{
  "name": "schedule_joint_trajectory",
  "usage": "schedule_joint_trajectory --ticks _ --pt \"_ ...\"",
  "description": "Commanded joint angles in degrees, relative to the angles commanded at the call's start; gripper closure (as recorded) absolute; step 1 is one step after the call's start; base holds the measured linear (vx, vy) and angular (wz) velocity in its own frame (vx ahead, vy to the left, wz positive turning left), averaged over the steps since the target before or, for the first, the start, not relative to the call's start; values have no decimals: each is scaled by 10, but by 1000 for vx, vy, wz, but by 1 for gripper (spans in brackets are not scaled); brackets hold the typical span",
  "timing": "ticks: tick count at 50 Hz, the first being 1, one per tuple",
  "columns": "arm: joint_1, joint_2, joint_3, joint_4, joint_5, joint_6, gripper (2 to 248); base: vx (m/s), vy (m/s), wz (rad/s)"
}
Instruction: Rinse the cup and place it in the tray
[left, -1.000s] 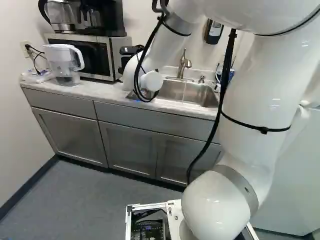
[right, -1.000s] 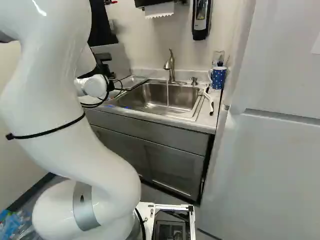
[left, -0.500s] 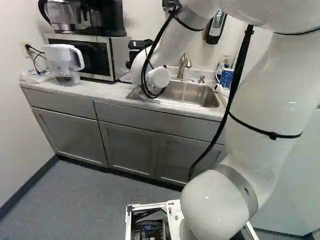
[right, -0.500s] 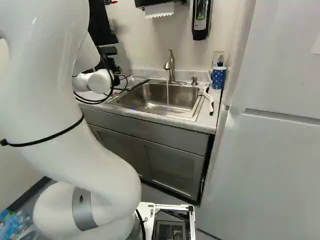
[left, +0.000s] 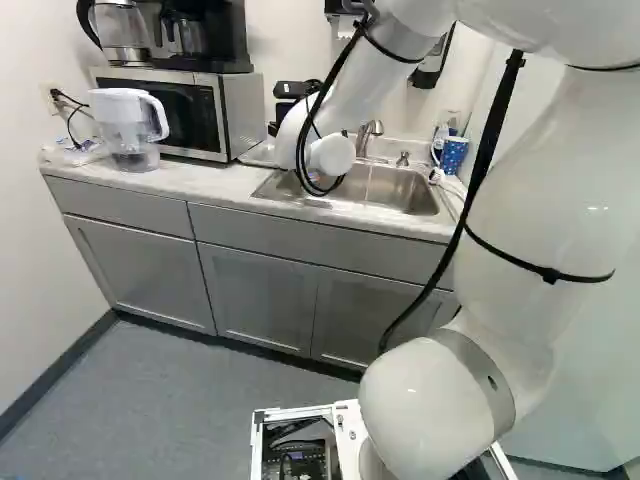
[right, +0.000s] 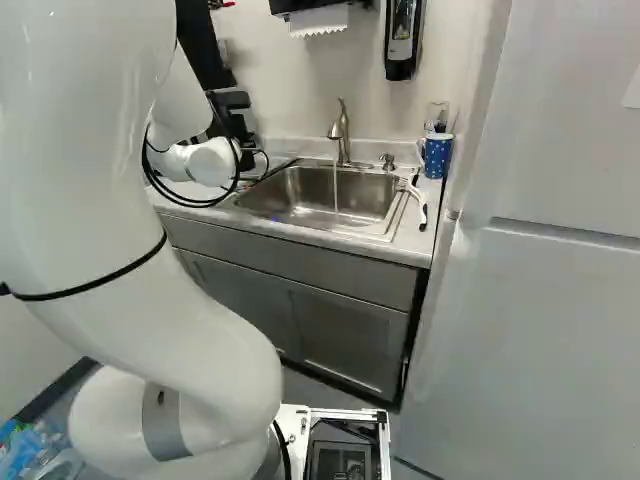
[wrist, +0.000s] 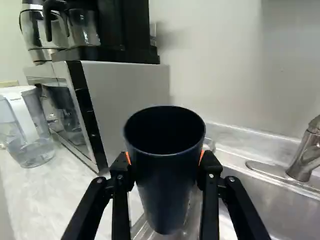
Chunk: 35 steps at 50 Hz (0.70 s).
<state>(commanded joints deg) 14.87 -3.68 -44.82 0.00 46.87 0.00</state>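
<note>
1. Gripping the dark cup from two sides, the gripper has its orange pads pressed against the wall, just below the rim, one on each flank.
2. And look at that cup: basically upright, mouth facing up, its inside all in shadow (whether it is wet in there, nobody can tell from this angle).
3. Around it in the wrist view, the microwave stands beyond on one side and the faucet on the other; the gap under the cup is hard to judge.
4. Just behind and below the cup, there's a clear-looking edge, possibly the tray, though most of it is hidden.
5. Over at the sink, water is on, a thin stream running from the faucet down into the basin, and the cup is apart from it.
6. The white arm reaches to the sink's left end, its wrist in front of the gripper in both base views.
7. Right of the sink, a blue patterned mug sits on the counter, with a white-and-black tool lying nearby.
8. Farther left, a pitcher stands beside the microwave, and a coffee maker sits on top of it.
</note>
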Motion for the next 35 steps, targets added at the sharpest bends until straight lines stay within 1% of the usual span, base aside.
schedule_joint_trajectory --ticks 35 --pt "-59 11 12 0 0 0 124 0 0 0"
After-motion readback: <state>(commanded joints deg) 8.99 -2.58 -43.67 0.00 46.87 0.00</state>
